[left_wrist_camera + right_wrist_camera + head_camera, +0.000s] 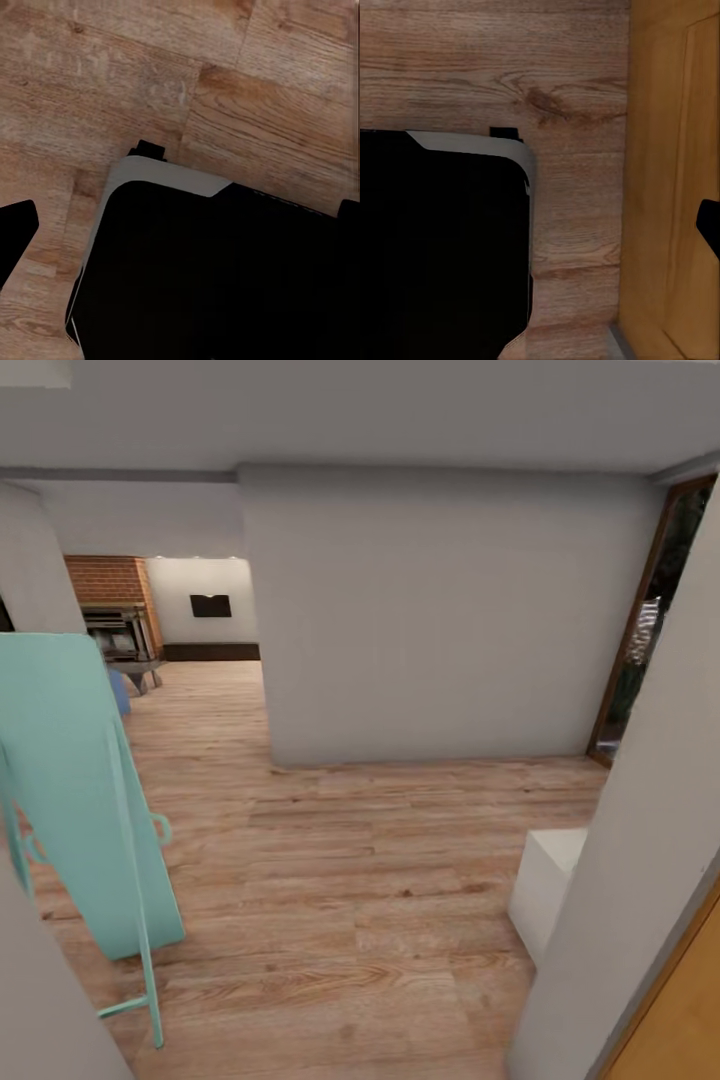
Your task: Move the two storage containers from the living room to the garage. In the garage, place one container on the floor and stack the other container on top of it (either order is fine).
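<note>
Light wood plank floor point(350, 880) runs from the near foreground back past a grey-white wall block point(440, 620), the landmark here. In front of that block and off to its left, a pale turquoise folding frame point(80, 800) stands tilted on the planks. To the block's right and nearer, a low white box point(545, 885) sits on the floor. Behind the block on its left, the planks reach a brick fireplace point(115, 610).

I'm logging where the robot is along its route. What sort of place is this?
Probably a hallway inside a home, opening toward a living area. It has a light wood plank floor, plain grey-white walls and a red brick fireplace beyond the opening. A pale teal folding frame leans nearby.
</note>
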